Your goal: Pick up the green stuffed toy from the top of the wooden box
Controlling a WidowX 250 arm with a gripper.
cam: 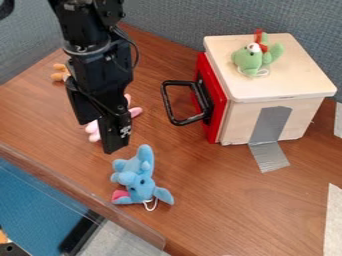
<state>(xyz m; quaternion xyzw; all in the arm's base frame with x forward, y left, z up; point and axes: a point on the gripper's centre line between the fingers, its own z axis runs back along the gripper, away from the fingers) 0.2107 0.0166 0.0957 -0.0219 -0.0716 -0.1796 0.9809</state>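
Observation:
My gripper [97, 134] hangs at the upper left over the wooden table, open, with its fingertips apart. Beneath and behind it lies a pink plush toy [93, 131], partly hidden by the gripper. A blue elephant plush [140, 184] lies just below and to the right of the gripper, near the table's front edge. Farther back, an orange plush [60, 73] is partly covered by the arm. On top of a wooden box [294, 75] at the right sits a green plush [250, 59] with a red part.
The box has a red front [212, 95] with a black handle [169, 102] jutting toward the arm. Grey tape [270, 125] runs down its side onto the table [227, 210]. Grey fabric panels [167, 25] border the back, and a clear strip [87, 200] edges the front left.

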